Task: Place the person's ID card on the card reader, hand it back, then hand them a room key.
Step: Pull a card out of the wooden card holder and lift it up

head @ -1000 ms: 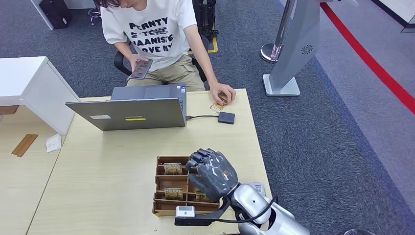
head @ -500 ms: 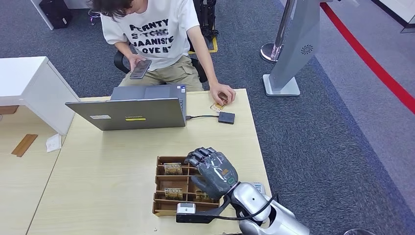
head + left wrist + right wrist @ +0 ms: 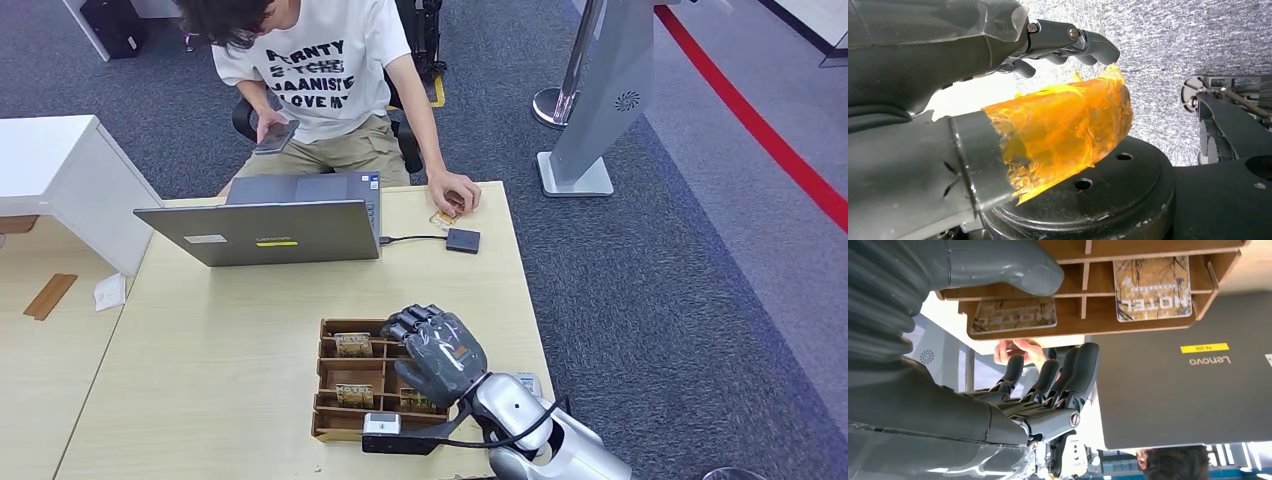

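Upper left of the head view, I see the person (image 3: 320,60) in a white printed T-shirt seated behind the open grey laptop (image 3: 262,230), one hand on the small yellowish ID card (image 3: 444,217) beside the black square card reader (image 3: 462,240). Lower centre, the brown wooden compartment tray (image 3: 330,425) holds patterned hotel key cards (image 3: 353,344). My right hand (image 3: 438,350) hovers over its right side, fingers apart, holding nothing. My left hand (image 3: 998,65) hangs with fingers loosely spread, empty.
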Motion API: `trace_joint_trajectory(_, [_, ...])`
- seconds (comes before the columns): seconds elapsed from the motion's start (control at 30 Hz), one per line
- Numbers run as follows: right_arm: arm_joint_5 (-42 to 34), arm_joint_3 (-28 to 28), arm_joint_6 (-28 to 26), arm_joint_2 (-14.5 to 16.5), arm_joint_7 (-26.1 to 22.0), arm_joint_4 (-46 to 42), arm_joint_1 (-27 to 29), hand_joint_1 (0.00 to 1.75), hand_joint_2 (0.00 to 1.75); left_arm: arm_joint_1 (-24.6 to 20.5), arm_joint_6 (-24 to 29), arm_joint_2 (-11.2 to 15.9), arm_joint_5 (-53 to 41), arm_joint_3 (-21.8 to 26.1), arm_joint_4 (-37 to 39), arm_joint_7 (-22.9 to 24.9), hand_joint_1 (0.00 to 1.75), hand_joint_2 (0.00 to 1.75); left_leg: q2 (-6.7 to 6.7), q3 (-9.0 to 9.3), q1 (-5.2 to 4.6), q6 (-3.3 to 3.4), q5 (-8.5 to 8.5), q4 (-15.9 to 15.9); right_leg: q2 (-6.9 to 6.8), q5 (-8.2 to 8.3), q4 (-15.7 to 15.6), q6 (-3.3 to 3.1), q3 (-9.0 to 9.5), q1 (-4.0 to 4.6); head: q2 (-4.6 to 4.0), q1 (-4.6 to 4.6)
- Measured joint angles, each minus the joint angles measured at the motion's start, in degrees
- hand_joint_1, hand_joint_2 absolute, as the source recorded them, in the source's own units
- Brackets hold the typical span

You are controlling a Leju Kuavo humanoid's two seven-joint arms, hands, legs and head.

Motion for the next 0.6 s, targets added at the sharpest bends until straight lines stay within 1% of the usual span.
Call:
trace_joint_trajectory(0.1, [0.00, -0.11, 0.07, 0.09, 0.01, 0.38, 0.02, 0.90, 1.75, 0.00, 0.02, 0.00, 0.03, 0.00, 0.00, 0.01, 0.00, 0.00, 0.00, 0.00, 0.00, 0.00, 0.00, 0.00, 0.00, 0.00, 0.00, 0.00, 0.00, 0.00, 0.00, 0.00])
trace_joint_trajectory(0.23, [0.06, -0.40, 0.17, 0.13, 0.15, 0.78, 0.11, 0.96, 1.75, 0.00, 0.10, 0.00, 0.37, -0.04, 0.00, 0.01, 0.00, 0.00, 0.00, 0.00, 0.00, 0.00, 0.00, 0.00, 0.00, 0.00, 0.00, 0.00, 0.00, 0.00, 0.00, 0.01])
trace_joint_trajectory(0.43, [0.49, -1.42, 0.19, 0.13, 0.51, 1.02, 0.37, 0.94, 1.75, 0.00, 0.19, 0.02, 1.00, -0.11, 0.00, 0.01, 0.00, 0.00, 0.00, 0.00, 0.00, 0.00, 0.00, 0.00, 0.00, 0.00, 0.00, 0.00, 0.00, 0.00, 0.00, 0.01])
trace_joint_trajectory(0.6, [0.67, -1.79, 0.19, 0.13, 0.66, 1.10, 0.51, 1.00, 1.75, 0.00, 0.29, 0.02, 1.19, -0.14, 0.00, -0.01, 0.00, 0.00, 0.00, 0.01, 0.00, 0.00, 0.00, 0.00, 0.00, 0.00, 0.00, 0.00, 0.00, 0.00, 0.00, 0.00])
